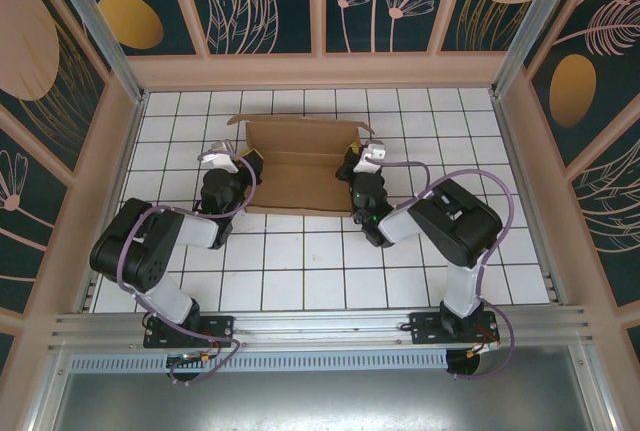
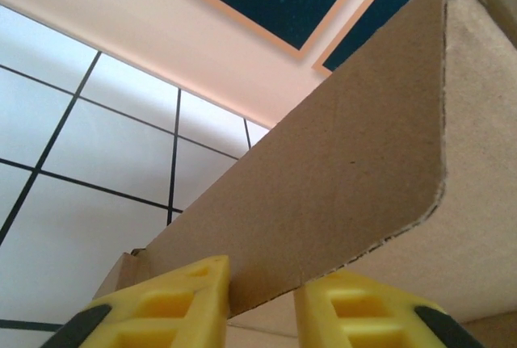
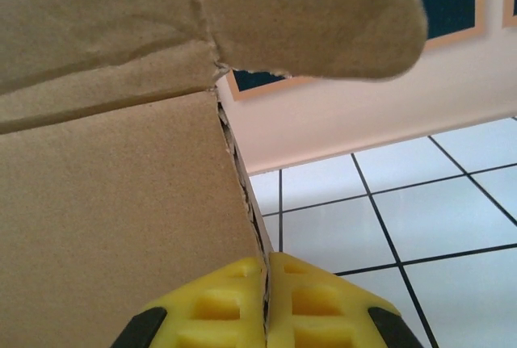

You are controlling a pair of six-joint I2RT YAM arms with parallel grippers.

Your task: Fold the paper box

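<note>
The paper box (image 1: 300,166) is plain brown cardboard, lying at the middle back of the tiled floor with its side walls partly raised. My left gripper (image 1: 250,158) is at the box's left end. In the left wrist view its yellow fingers (image 2: 182,299) stand apart, with a slanting cardboard flap (image 2: 347,178) between them; the left finger touches the flap. My right gripper (image 1: 350,161) is at the box's right end. In the right wrist view this gripper (image 3: 266,283) is shut on the edge of an upright cardboard wall (image 3: 121,203), and a rounded flap (image 3: 323,9) hangs overhead.
White tiled floor (image 1: 300,251) stretches in front of the box, between the two arms. Peach-framed walls (image 1: 320,69) enclose the back and sides. A metal rail (image 1: 320,326) carrying the arm bases runs along the near edge.
</note>
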